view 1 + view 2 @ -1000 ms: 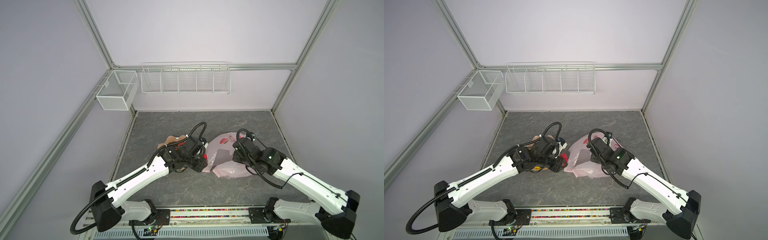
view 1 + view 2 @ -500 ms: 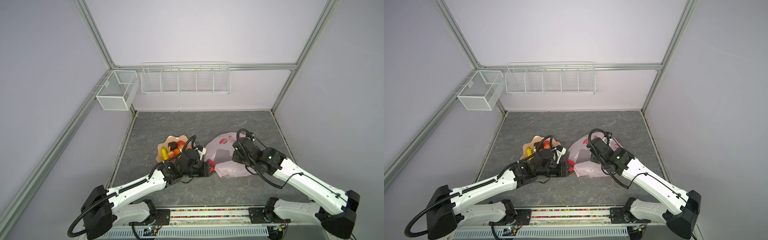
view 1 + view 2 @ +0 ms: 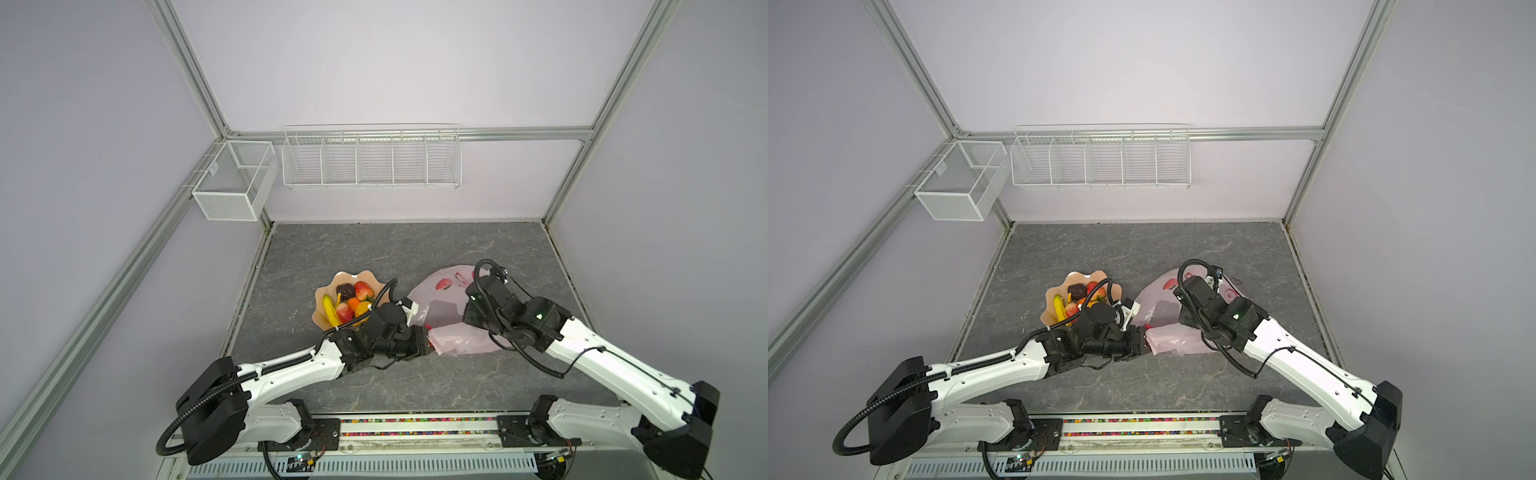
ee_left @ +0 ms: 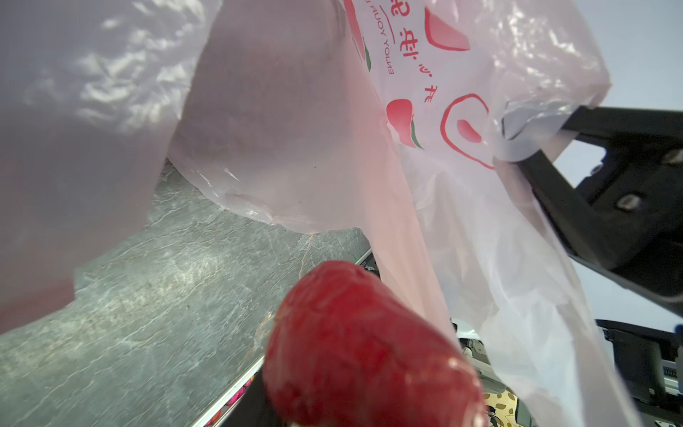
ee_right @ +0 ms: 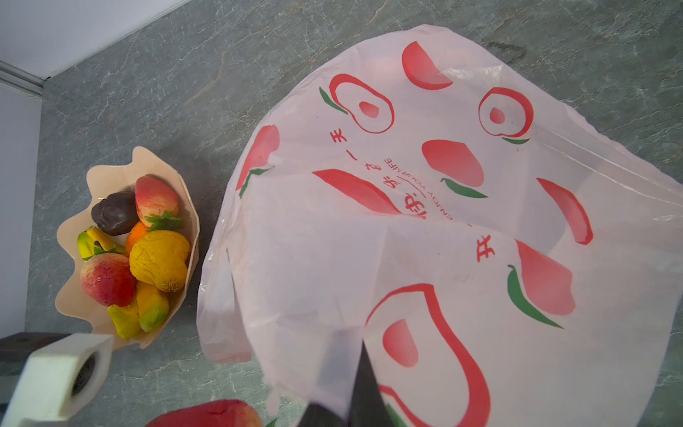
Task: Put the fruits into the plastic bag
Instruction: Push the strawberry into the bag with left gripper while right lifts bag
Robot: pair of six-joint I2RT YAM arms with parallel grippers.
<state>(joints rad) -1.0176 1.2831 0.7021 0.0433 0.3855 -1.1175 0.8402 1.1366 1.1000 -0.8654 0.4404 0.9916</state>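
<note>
- Grey marbled bench is boxed in by lilac walls, wire rack at 12 o'clock.
- Plastic bag, 3 o'clock of bench centre, is pinched by clenched right fingers.
- Strawberry is gripped by left fingers at the bag's 8 o'clock.

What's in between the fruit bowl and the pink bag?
Between the bowl and the bag, only a strip of bare grey table, in the right wrist view. In both top views the left arm hangs over it.
</note>
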